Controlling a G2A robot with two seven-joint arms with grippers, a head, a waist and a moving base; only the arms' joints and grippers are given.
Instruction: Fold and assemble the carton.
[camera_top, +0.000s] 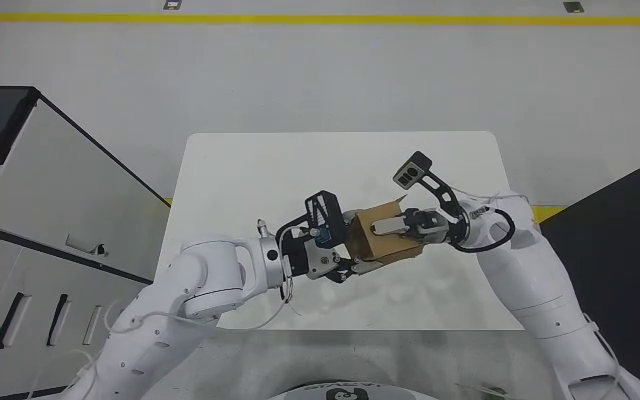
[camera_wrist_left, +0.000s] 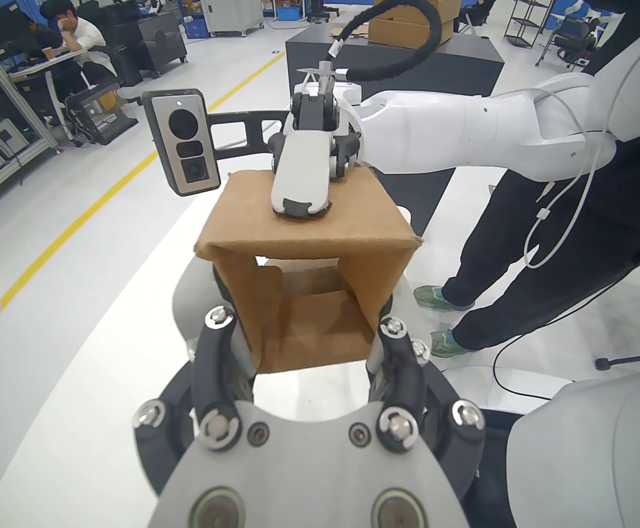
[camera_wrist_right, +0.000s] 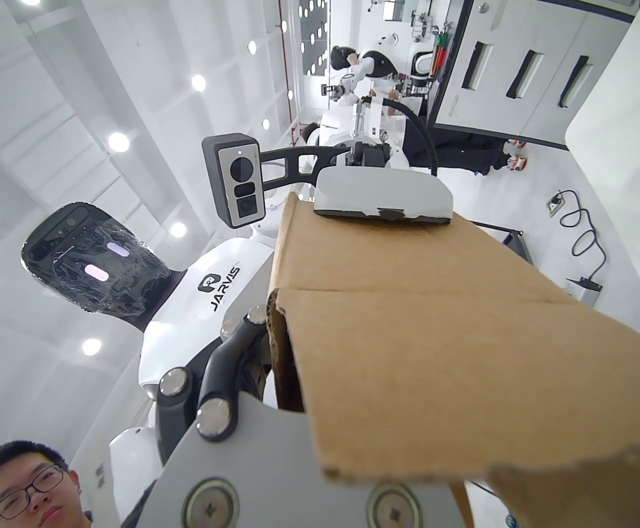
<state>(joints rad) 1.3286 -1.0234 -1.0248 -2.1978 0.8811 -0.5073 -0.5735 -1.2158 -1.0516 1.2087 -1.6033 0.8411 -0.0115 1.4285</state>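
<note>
Your carton (camera_top: 383, 236) is held up in the air over the near middle of the table (camera_top: 250, 180), slung between both arms. It is already opened out into a square tube, so you are in the squaring-up step, with the ends not yet closed.

The left gripper (camera_top: 345, 252) is clenched across the tube. In the left wrist view its two dark fingers (camera_wrist_left: 216, 330) flank the open end, one against each side wall, and you look straight down the hollow inside. The right wrist view shows one of its white pads lying flat on an outer face.

The right gripper (camera_top: 410, 222) grasps the carton from the opposite end. One of its fingers (camera_wrist_left: 300, 185) lies flat on the top panel. Its partner is hidden by the cardboard, so it is probably clamped on that panel from inside.

At the far end a small inner flap (camera_wrist_left: 270, 280) is bent partly inward. The end facing the left wrist camera is wide open.

Your next move calls for closing an end. One claw has to let go and push the flaps in while the other holds the tube alone. The hold must be firm enough that the tube doesn't slip, yet gentle enough that it stays square. Resting it on the table first may steady the fold.
</note>
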